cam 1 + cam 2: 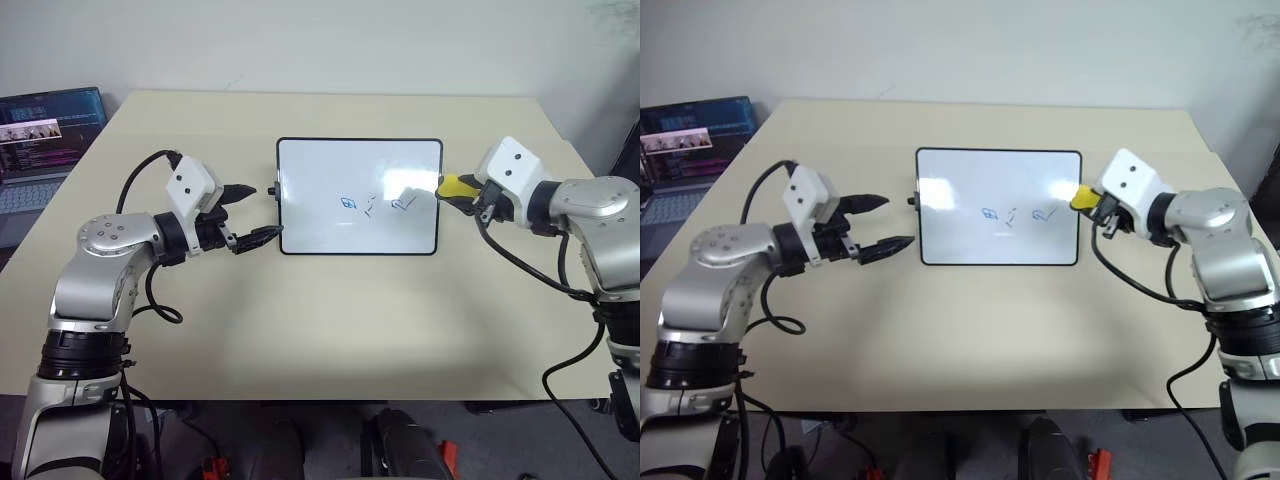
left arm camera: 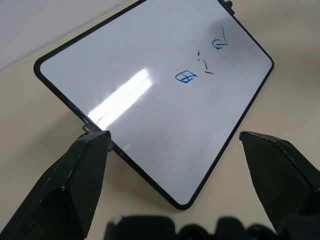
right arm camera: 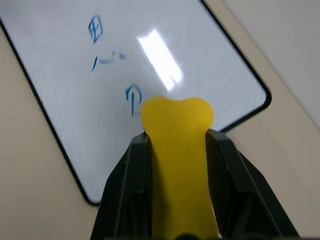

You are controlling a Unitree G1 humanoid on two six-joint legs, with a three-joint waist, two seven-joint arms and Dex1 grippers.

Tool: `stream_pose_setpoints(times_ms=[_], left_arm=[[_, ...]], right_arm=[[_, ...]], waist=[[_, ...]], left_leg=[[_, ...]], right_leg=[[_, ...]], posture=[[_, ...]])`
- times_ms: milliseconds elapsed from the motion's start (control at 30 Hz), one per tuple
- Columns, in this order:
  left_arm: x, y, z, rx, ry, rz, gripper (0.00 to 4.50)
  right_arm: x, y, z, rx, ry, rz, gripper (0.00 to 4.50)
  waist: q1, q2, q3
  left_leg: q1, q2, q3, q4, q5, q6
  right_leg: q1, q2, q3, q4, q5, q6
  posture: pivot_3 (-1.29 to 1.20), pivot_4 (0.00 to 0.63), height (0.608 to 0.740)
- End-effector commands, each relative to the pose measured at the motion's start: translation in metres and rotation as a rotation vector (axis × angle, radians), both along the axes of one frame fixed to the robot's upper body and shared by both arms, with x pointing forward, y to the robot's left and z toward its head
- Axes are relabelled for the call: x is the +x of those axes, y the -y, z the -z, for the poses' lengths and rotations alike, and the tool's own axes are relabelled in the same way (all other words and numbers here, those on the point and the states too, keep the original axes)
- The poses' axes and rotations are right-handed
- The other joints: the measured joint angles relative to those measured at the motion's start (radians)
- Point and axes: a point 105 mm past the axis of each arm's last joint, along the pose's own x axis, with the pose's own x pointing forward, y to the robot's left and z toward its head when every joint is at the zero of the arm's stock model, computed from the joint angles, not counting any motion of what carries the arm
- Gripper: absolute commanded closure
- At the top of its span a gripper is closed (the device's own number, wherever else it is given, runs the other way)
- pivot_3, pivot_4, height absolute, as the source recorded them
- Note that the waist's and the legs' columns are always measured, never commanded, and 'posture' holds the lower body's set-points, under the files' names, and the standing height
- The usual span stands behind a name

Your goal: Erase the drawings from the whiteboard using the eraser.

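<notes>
Three blue marker drawings (image 1: 375,203) are all unwiped, so your erasing is yet to begin. Your right gripper (image 3: 177,145) has its jaws clamped on the yellow block eraser (image 3: 179,150), poised at the right edge of the glossy black-framed whiteboard (image 1: 320,170) mid-surface (image 1: 300,330). Your left gripper (image 1: 245,215), jaws apart, waits at its left edge.

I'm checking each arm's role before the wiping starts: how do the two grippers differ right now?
The left gripper has its fingers spread open with nothing between them; the right gripper is shut on the yellow eraser. The left gripper sits at the whiteboard's left edge, the right gripper at its right edge, near the blue drawings. Both have black fingers and point inward toward the whiteboard.
</notes>
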Motion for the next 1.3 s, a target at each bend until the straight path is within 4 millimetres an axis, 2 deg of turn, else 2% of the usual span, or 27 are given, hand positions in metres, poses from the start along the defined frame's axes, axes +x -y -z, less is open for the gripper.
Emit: stream_pose_setpoints(times_ms=[33, 167, 333, 467, 667, 767, 967, 1067, 1300], left_arm=[[0.003, 0.005, -0.002, 0.008, 0.039, 0.000, 0.00], [0.004, 0.009, 0.008, -0.024, 0.037, -0.012, 0.00], [0.002, 0.023, 0.014, -0.054, 0.022, 0.016, 0.00], [0.001, 0.028, 0.015, -0.065, 0.022, 0.025, 0.00], [-0.003, 0.031, 0.017, -0.070, 0.017, 0.029, 0.00], [-0.004, 0.031, 0.018, -0.070, 0.016, 0.027, 0.00], [-0.005, 0.028, 0.018, -0.067, 0.015, 0.020, 0.00], [-0.004, 0.027, 0.017, -0.066, 0.016, 0.018, 0.00], [-0.004, 0.029, 0.017, -0.065, 0.016, 0.022, 0.00]], right_arm=[[0.001, -0.035, -0.025, 0.112, 0.086, -0.075, 3.39], [0.015, -0.077, -0.021, 0.170, 0.112, -0.073, 3.39], [0.037, -0.113, -0.014, 0.214, 0.130, -0.025, 3.39], [0.056, -0.119, 0.000, 0.142, 0.157, 0.024, 3.39], [0.079, -0.116, 0.013, 0.069, 0.201, 0.086, 3.39], [0.081, -0.119, 0.021, -0.005, 0.220, 0.068, 3.39], [0.076, -0.131, 0.059, -0.067, 0.121, -0.005, 3.39], [0.067, -0.135, 0.084, -0.128, 0.052, -0.056, 3.40], [0.043, -0.150, 0.114, -0.244, -0.038, -0.182, 3.40]], waist=[[-0.001, 0.000, 0.000], [0.000, 0.000, 0.000], [0.003, 0.000, 0.000], [0.005, 0.000, 0.000], [-0.001, 0.000, 0.000], [-0.003, 0.000, 0.000], [-0.005, 0.000, 0.000], [-0.005, -0.001, 0.000], [-0.005, -0.001, -0.001]], left_leg=[[0.000, 0.000, 0.000, 0.000, 0.000, 0.000], [0.000, 0.000, 0.000, 0.001, 0.000, 0.000], [0.000, 0.000, -0.001, 0.001, 0.000, 0.000], [0.000, 0.000, -0.001, 0.001, 0.000, 0.000], [0.000, 0.000, -0.001, 0.001, 0.000, 0.000], [0.001, 0.000, -0.001, 0.001, 0.000, 0.000], [0.010, 0.000, -0.001, 0.001, 0.001, -0.001], [0.014, 0.000, 0.000, 0.001, 0.001, -0.001], [0.027, 0.000, -0.001, 0.001, 0.001, -0.001]], right_leg=[[0.000, 0.000, 0.000, 0.000, 0.000, 0.000], [0.000, 0.000, 0.000, 0.001, 0.000, 0.000], [0.000, 0.000, -0.001, 0.002, 0.000, 0.000], [0.000, -0.001, -0.001, 0.002, 0.000, 0.000], [0.000, -0.001, -0.001, 0.002, 0.000, 0.000], [0.000, -0.001, -0.001, 0.004, 0.000, 0.000], [0.006, 0.000, 0.001, 0.009, 0.000, 0.000], [0.009, 0.001, 0.001, 0.012, 0.000, 0.000], [0.022, 0.001, 0.001, 0.012, -0.001, -0.001]], posture=[[0.00, 0.150, 0.740], [0.00, 0.150, 0.740], [0.00, 0.150, 0.740], [0.00, 0.150, 0.740], [0.00, 0.150, 0.740], [0.00, 0.150, 0.740], [0.00, 0.150, 0.740], [0.00, 0.150, 0.740], [0.00, 0.150, 0.740]])
